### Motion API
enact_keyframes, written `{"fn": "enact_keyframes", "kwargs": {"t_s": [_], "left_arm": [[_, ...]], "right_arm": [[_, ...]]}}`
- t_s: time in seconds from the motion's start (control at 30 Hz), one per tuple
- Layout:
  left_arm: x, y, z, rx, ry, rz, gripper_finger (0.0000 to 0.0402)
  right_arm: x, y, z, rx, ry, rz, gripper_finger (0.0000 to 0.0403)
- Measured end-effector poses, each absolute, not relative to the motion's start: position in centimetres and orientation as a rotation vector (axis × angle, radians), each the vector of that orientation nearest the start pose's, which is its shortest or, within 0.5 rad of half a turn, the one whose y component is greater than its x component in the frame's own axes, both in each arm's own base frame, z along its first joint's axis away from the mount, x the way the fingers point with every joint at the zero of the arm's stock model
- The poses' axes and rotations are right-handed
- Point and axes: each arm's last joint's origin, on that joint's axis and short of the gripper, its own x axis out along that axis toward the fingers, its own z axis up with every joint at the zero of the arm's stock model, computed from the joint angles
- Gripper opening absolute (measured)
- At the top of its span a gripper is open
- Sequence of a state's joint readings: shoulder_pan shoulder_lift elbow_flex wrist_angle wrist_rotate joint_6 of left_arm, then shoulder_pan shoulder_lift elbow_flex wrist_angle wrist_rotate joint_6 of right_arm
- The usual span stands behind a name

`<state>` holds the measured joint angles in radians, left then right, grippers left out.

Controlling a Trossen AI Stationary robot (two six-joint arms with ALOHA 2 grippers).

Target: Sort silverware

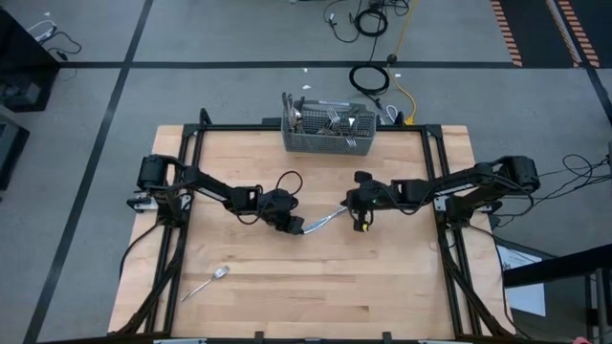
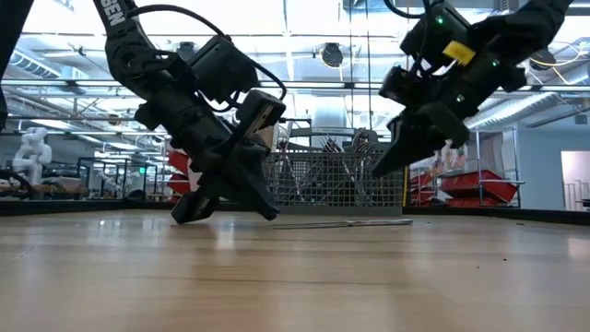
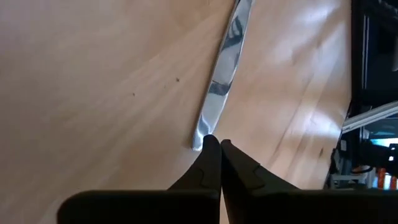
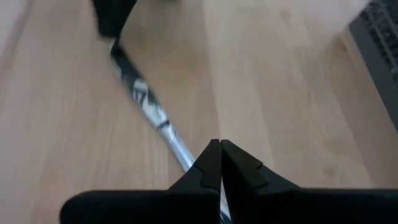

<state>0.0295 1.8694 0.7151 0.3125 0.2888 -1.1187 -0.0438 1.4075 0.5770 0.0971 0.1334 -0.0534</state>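
A slim silver piece of silverware [image 1: 325, 218], knife-like, lies flat on the wooden table [image 1: 382, 287] between my two grippers; the low view shows it flat as well [image 2: 341, 222]. My left gripper [image 3: 216, 142] is shut, its tips down at the piece's wide left end [image 3: 200, 140]. My right gripper [image 4: 217, 144] is shut and hangs clear above the piece's thin right end [image 4: 180, 149], well off the table in the low view [image 2: 376, 171]. A fork [image 1: 206, 284] lies near the table's front left. More silverware [image 1: 330, 119] stands in the grey mesh basket [image 1: 330, 141] at the far edge. My left gripper comes slanting down from the table's left, and its shut fingertips [image 3: 208, 149] meet the wide end [image 3: 200, 140] of the piece. That end shows just beside one fingertip, not between the two. It is not pinched, only touched. The piece lies flat on the table.
The basket stands at the middle of the far edge. Black frame rails [image 1: 186, 172] run along the table's left and right sides [image 1: 442, 172]. Bare wood spreads across the near half, apart from the fork.
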Motion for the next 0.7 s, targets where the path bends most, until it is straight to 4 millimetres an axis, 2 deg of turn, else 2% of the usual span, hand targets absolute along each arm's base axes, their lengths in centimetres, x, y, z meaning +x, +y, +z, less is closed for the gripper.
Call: {"fn": "enact_keyframes", "kwargs": {"t_s": [0.1, 0.23, 0.47, 0.57, 0.7], "left_arm": [[31.5, 0.1, 8.5, -1.144, 0.888, 0.242, 0.0003], [31.5, 0.1, 8.5, -1.120, 0.893, 0.231, 0.0002], [31.5, 0.1, 8.4, -1.118, 0.893, 0.231, 0.0001], [31.5, 0.1, 8.4, -1.098, 0.894, 0.220, 0.0001], [31.5, 0.1, 8.4, -1.054, 0.913, 0.168, 0.0001]], "right_arm": [[25.3, -1.6, 15.4, -0.166, 0.841, -0.162, 0.0000], [24.0, -1.9, 14.4, -0.187, 1.006, -0.190, 0.0000], [24.2, -1.0, 14.4, -0.327, 0.999, -0.065, 0.0004], [24.2, -0.8, 14.4, -0.441, 0.993, 0.079, 0.0026], [24.3, -0.8, 14.3, -0.565, 0.979, 0.168, 0.0078]]}}
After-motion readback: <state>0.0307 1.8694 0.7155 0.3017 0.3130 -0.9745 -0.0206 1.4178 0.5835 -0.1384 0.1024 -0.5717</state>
